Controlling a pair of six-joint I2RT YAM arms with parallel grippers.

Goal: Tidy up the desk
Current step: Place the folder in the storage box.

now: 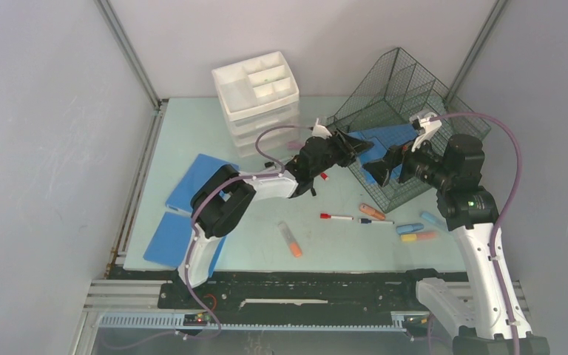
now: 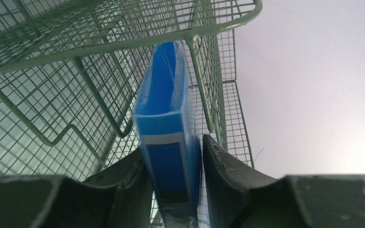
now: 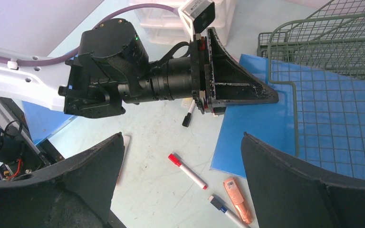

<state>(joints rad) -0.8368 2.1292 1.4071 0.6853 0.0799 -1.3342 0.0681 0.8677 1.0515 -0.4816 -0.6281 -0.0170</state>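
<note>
On the pale mint desk (image 1: 266,222), my left gripper (image 1: 353,146) is letting go of the edge of a blue notebook (image 1: 390,136). In the left wrist view the notebook (image 2: 164,109) stands edge-on between my fingers (image 2: 223,166), and its far end reaches into the dark wire-mesh tray (image 2: 76,71). My right gripper (image 1: 386,167) hangs open just right of it, with nothing between its jaws. In the right wrist view that gripper (image 3: 181,135) is above the front of the tray, facing the left gripper (image 3: 240,88) and the notebook (image 3: 261,128).
Two more blue notebooks (image 1: 192,185) lie at the left. A white drawer unit (image 1: 257,96) stands at the back, and the wire tray (image 1: 407,103) sits tilted at the back right. Markers (image 1: 336,217) and highlighters (image 1: 372,211) (image 1: 291,239) (image 1: 414,233) are scattered in front.
</note>
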